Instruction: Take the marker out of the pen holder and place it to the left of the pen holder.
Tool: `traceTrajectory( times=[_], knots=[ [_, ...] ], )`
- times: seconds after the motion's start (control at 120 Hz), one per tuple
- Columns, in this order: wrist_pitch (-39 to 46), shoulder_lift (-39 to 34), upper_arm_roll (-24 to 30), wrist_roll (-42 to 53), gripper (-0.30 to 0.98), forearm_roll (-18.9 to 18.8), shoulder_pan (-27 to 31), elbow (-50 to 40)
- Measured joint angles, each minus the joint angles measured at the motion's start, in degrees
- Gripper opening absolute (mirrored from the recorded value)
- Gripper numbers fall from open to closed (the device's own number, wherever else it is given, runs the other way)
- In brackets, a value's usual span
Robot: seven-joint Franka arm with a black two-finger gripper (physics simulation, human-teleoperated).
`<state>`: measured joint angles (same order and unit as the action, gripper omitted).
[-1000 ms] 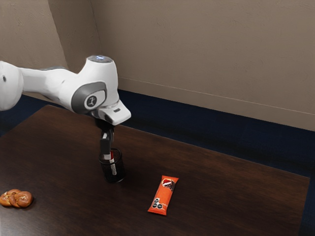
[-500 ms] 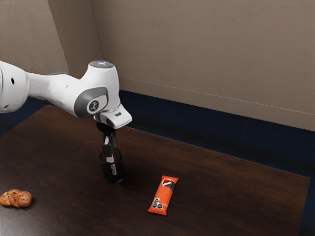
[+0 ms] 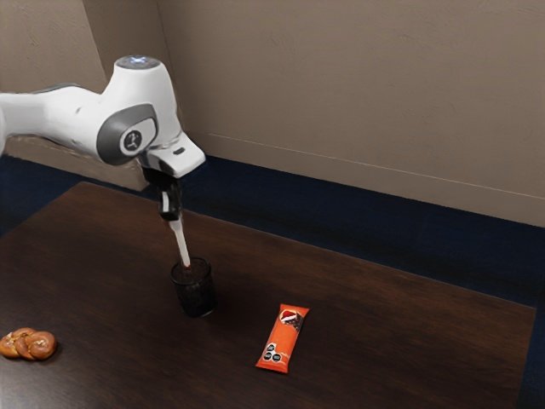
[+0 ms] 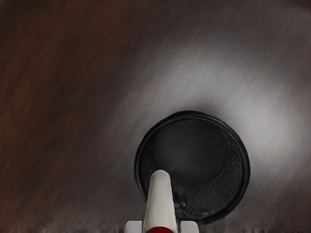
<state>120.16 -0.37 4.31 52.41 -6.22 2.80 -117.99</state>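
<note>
One orange packet lies flat on the dark wooden table, in the near part of the exterior view. Dark round marks sit toward its near end, and a red and white emblem sits toward its far end. One braided bread roll rests on the same surface at the exterior view's left edge, well apart from the packet.

The pen holder, a round black cup, stands upright behind and between these two items. Its mouth faces up.

The marker is above the pen holder, slightly tilted, with its lower end at the level of the cup's mouth. Whether that end touches the rim cannot be determined. The body is pale; a small red area shows at the lower end. In the wrist view, a red band also crosses the marker between the fingers.

The gripper is above the cup and points down. Its fingers are closed to about the marker's thickness, one on each side, and have hold of its upper part. The white arm enters from the exterior view's left.

Beyond the table are a dark blue floor and a plain brown wall
</note>
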Motion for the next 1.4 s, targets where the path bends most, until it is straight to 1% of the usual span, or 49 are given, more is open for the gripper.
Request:
traceTrajectory(
  times=[0.067,0.117,0.183,0.233,0.325,0.367,0.417,0.492,0.583,0.708,0.767,0.917,1.133,1.183,1.3,1.4],
  knots=[
    [-3.34,-2.63,0.38,0.26,-0.09,0.16,0.91,4.02],
    [-7.18,-3.74,0.25,0.44,-0.09,0.26,0.55,7.87],
    [-13.68,-3.89,-0.17,0.43,-0.10,0.33,-0.26,11.99],
    [-19.62,-2.95,-0.32,-0.15,-0.10,0.15,0.78,14.74],
    [-31.95,3.00,-0.20,-2.77,-0.10,-0.48,4.59,20.29],
    [-37.38,7.43,-0.68,-4.50,-0.10,-1.04,5.71,23.56],
    [-42.93,13.03,-2.44,-6.62,-0.10,-1.49,6.28,26.92],
    [-49.11,19.78,-5.12,-10.12,-0.10,-1.71,6.72,29.97],
    [-54.16,27.34,-6.93,-14.91,-0.10,-1.15,6.80,32.50],
    [-58.22,37.13,-7.38,-20.62,-0.10,-0.43,6.78,37.58],
    [-59.37,39.95,-7.39,-22.76,-0.10,-0.20,6.72,39.31],
    [-60.86,44.56,-7.29,-27.07,-0.10,0.05,6.54,41.55],
    [-61.03,47.21,-7.27,-30.81,-0.09,0.05,6.50,43.19],
    [-61.13,47.30,-7.28,-31.52,-0.01,0.14,6.41,43.32],
    [-61.45,47.35,-7.30,-33.15,0.23,0.52,6.35,43.36],
    [-61.62,47.36,-7.30,-34.37,0.38,0.66,6.34,43.35]
  ],
)
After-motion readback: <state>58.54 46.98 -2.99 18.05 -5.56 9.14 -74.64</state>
